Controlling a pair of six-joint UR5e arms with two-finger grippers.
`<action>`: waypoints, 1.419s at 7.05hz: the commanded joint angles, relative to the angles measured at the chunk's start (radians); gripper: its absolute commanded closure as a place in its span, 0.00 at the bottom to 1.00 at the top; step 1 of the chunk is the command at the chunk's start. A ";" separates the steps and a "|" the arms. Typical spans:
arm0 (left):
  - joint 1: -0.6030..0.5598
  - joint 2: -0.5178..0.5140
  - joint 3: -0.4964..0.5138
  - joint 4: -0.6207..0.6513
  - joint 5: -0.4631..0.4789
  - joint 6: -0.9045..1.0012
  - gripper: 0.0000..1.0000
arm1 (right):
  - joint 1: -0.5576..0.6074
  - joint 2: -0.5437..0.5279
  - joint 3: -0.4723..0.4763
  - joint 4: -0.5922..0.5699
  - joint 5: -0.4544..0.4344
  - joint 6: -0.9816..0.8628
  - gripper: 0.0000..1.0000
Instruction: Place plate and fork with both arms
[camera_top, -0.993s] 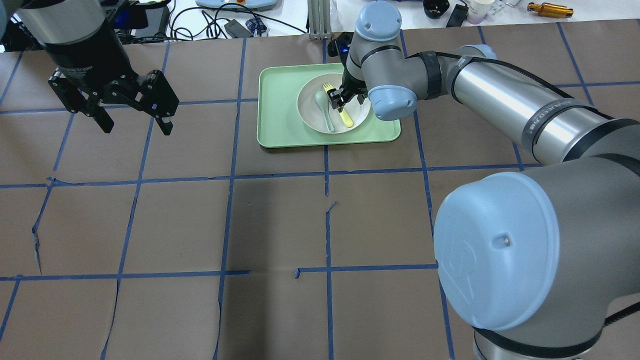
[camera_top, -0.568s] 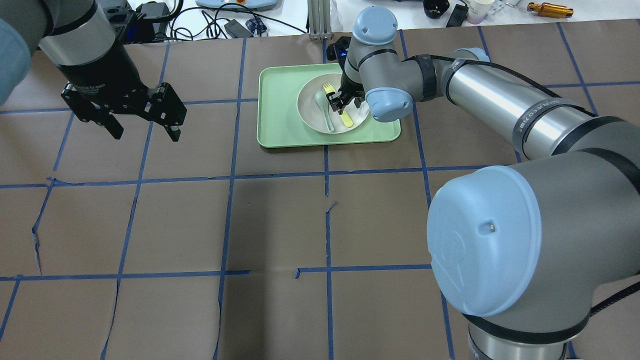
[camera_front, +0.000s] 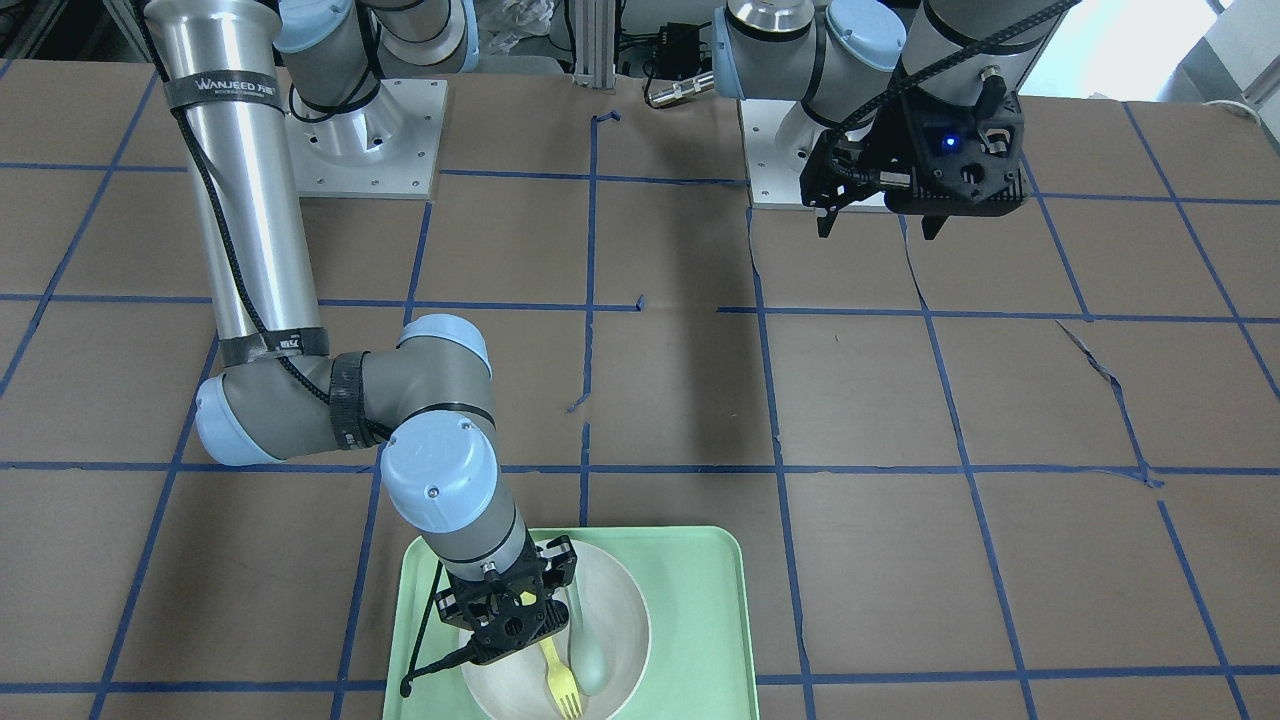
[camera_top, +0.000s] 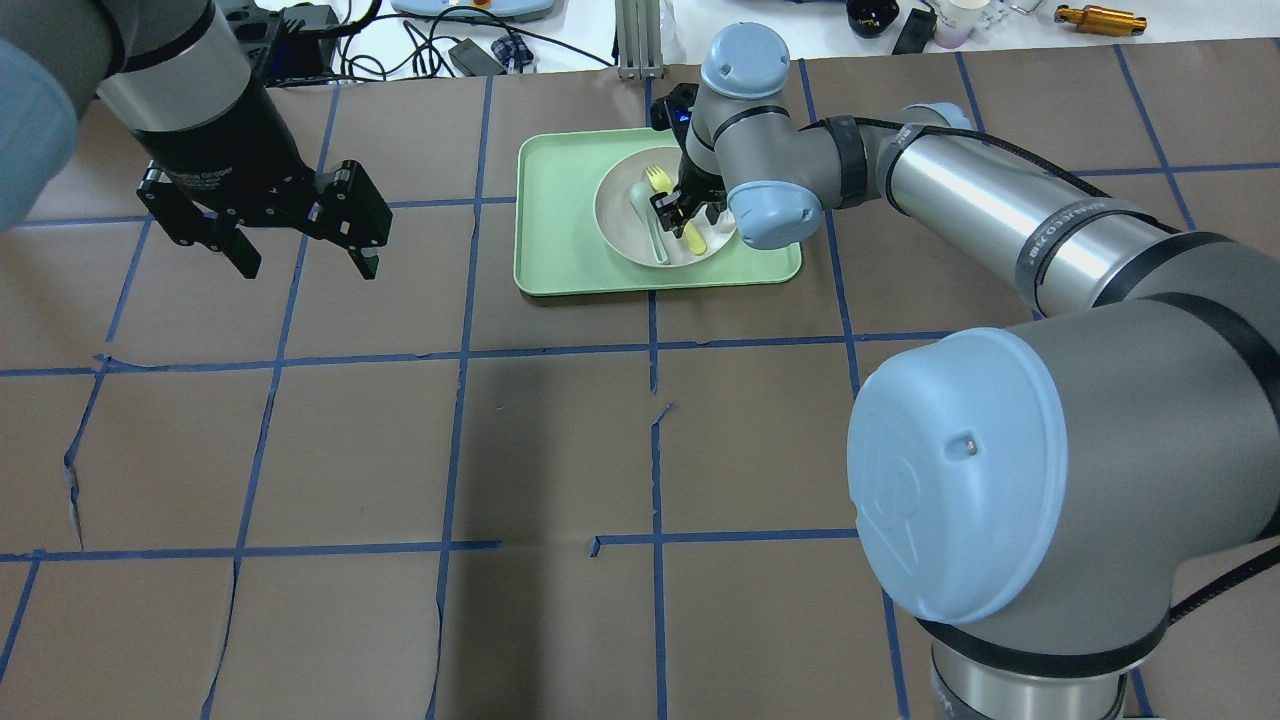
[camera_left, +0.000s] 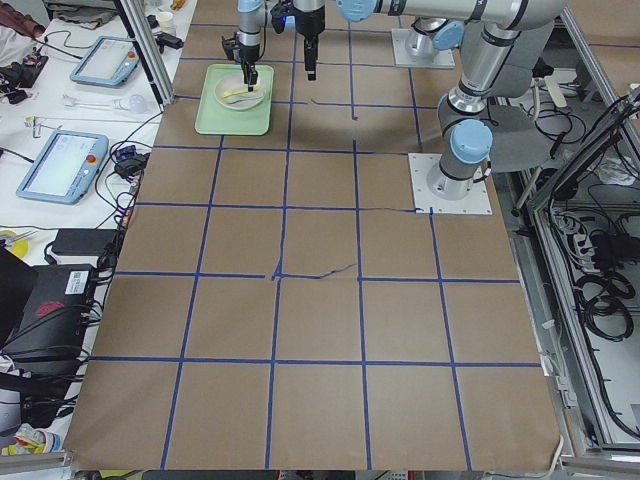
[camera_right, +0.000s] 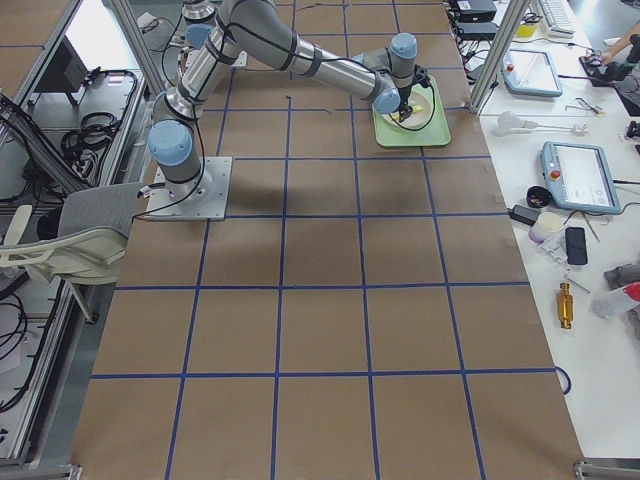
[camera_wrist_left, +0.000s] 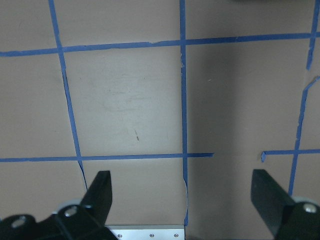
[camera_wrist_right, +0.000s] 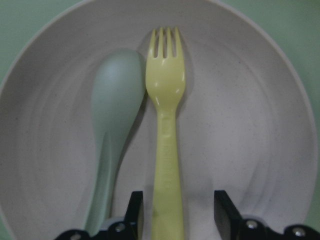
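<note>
The off-white plate (camera_top: 615, 215) sits in the mint-green tray (camera_top: 560, 220) at the table's far side. In the plate lie the pale-yellow fork (camera_top: 656, 178) and, beside it, a grey-green spoon (camera_top: 645, 205). My right gripper (camera_top: 680, 215) is low over the plate and open. In the right wrist view its fingers (camera_wrist_right: 134, 210) stand on either side of the fork's (camera_wrist_right: 166, 100) handle with small gaps, and the spoon (camera_wrist_right: 115, 100) lies just outside them. My left gripper (camera_top: 308, 268) is open and empty, above bare table left of the tray.
Brown paper with blue tape lines covers the table (camera_top: 560, 450). Cables and small items lie beyond the far edge (camera_top: 450, 45). In the front-facing view the left gripper (camera_front: 876, 228) hangs near its base plate, far from the tray (camera_front: 700, 620).
My left gripper has moved right, toward the tray, still open. My right gripper has shifted slightly over the fork handle and has partly closed.
</note>
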 joint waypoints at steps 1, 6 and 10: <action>-0.002 0.009 -0.007 0.001 0.001 -0.001 0.00 | 0.002 0.001 0.003 0.001 0.015 -0.008 0.42; -0.002 0.011 -0.023 0.022 -0.001 -0.001 0.00 | 0.002 0.001 0.008 0.006 0.015 -0.028 0.78; -0.002 0.011 -0.024 0.022 -0.001 -0.002 0.00 | 0.002 -0.042 -0.003 0.021 0.000 0.038 0.86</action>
